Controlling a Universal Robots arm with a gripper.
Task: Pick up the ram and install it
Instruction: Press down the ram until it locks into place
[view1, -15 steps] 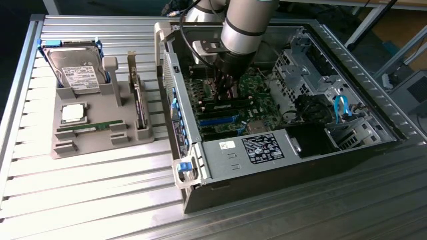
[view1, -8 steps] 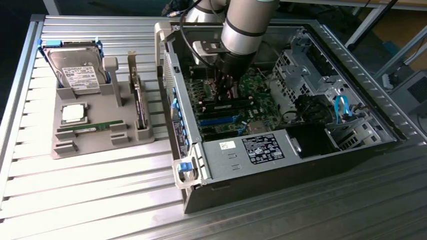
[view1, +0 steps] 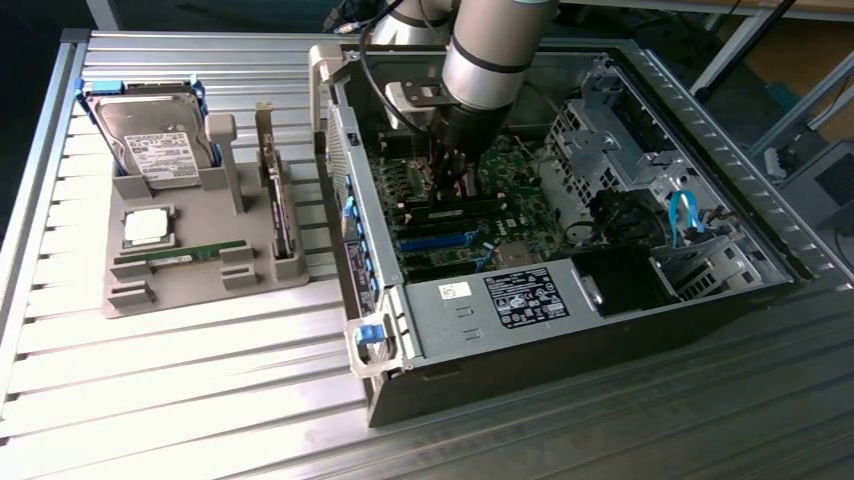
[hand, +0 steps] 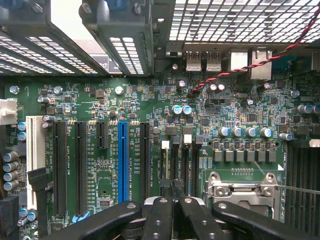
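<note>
Gripper (hand: 172, 200) jaws closed, down inside the open PC case (view1: 694, 300) over the motherboard (hand: 150, 130) memory slots; looks like it's pressing the ram (view1: 447, 190) in, though the stick is mostly hidden. Best to push straight down, evenly. A thin green ram stick (view1: 180, 256) lies on the grey tray (view1: 200, 290).

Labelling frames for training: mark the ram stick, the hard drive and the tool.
ram stick (view1: 178, 256): exterior view, middle of the green board in the grey holder.
hard drive (view1: 151, 140): exterior view, its label.
tool (hand: 172, 205): wrist view, between the shut fingertips over the motherboard.
</note>
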